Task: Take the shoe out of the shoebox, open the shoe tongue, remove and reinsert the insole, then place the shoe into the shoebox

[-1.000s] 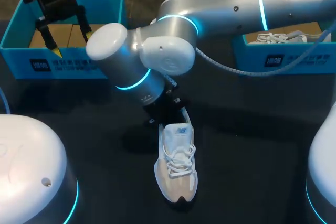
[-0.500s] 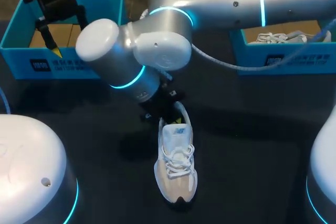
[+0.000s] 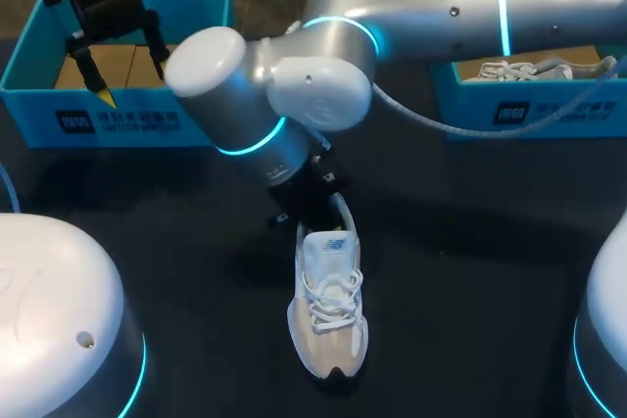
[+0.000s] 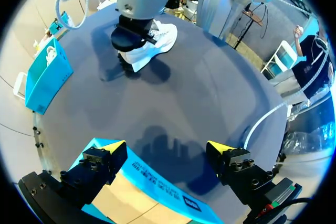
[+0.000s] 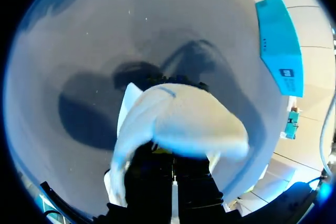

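White lace-up sneaker lies on dark surface, outside teal cardboard shoebox. Right claw at heel opening, grip unclear; left claw released over box. Judged step: insole removal; next needs upward pull.

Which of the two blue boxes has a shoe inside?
The right box: a white shoe lies in it. The left box, below the left gripper, shows only brown cardboard.

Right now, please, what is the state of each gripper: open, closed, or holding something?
Left gripper: open, empty, above the blue box.
Right gripper: at the heel of the shoe; it is closed.
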Controlling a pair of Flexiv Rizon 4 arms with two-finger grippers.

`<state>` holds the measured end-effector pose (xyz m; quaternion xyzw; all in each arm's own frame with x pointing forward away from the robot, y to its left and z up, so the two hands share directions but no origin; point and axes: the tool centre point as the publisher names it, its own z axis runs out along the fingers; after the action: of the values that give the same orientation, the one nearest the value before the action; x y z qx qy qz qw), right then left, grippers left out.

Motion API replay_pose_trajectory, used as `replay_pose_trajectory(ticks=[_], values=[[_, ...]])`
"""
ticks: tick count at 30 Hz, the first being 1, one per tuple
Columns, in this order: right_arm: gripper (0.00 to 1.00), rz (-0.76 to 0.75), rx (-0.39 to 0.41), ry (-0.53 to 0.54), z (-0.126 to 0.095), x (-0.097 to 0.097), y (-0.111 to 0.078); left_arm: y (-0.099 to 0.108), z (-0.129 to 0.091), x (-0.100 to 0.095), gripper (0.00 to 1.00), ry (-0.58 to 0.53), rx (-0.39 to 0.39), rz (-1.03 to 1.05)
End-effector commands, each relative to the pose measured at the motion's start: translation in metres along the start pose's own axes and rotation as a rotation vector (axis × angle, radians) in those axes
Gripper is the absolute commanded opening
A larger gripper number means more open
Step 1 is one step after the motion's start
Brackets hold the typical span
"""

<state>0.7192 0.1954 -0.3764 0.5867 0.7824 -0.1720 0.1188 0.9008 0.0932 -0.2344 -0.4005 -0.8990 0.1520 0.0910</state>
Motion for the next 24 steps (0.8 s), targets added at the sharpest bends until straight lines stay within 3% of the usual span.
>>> replay_pose_trajectory(ticks=[1, 6, 13, 24], values=[[0.00, 0.009, 0.002, -0.085, -0.015, 0.002, -0.008, 0.000, -0.001, 0.000, 1.00, 0.003, -0.001, 0.000], [0.00, 0.016, 0.028, -0.127, -0.013, -0.007, -0.013, 0.000, -0.001, 0.000, 1.00, 0.003, -0.001, 0.000], [0.00, 0.044, 0.088, -0.113, 0.010, -0.013, -0.017, 0.000, -0.001, 0.000, 1.00, 0.003, -0.001, 0.000], [0.00, 0.046, 0.093, -0.015, 0.030, -0.001, -0.019, 0.000, -0.001, 0.000, 1.00, 0.003, -0.001, 0.000]])
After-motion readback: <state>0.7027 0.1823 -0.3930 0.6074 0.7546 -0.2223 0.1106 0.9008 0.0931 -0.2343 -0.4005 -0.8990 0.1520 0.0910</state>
